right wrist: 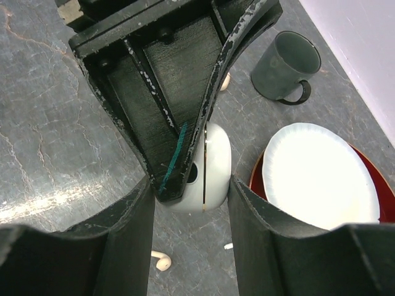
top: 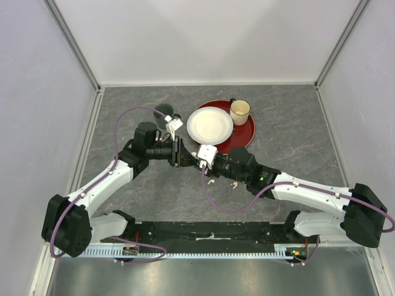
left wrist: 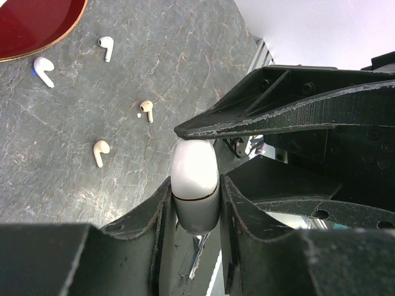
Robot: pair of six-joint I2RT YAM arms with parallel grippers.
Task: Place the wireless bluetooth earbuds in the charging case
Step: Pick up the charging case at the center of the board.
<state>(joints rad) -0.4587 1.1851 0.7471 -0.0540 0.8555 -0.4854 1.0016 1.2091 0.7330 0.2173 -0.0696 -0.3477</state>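
Note:
The white charging case (left wrist: 195, 165) hangs above the table, its lid seam closed. My left gripper (left wrist: 195, 185) is shut on it, both fingers pressed against its sides. My right gripper (right wrist: 190, 185) is also shut on the charging case (right wrist: 217, 161), crossing the left fingers at right angles. In the top view the two grippers, left (top: 190, 159) and right (top: 203, 161), meet at mid-table and hide the case. Two white earbuds (left wrist: 43, 69) (left wrist: 106, 46) and three peach earbuds (left wrist: 147, 109) (left wrist: 100, 151) lie loose on the grey table. One peach earbud (right wrist: 162, 261) lies below the right jaws.
A red tray (top: 245, 137) at the back holds a white plate (top: 210, 125) and a beige mug (top: 240, 111). A dark mug (top: 163, 113) stands left of the tray. Walls enclose the table on three sides.

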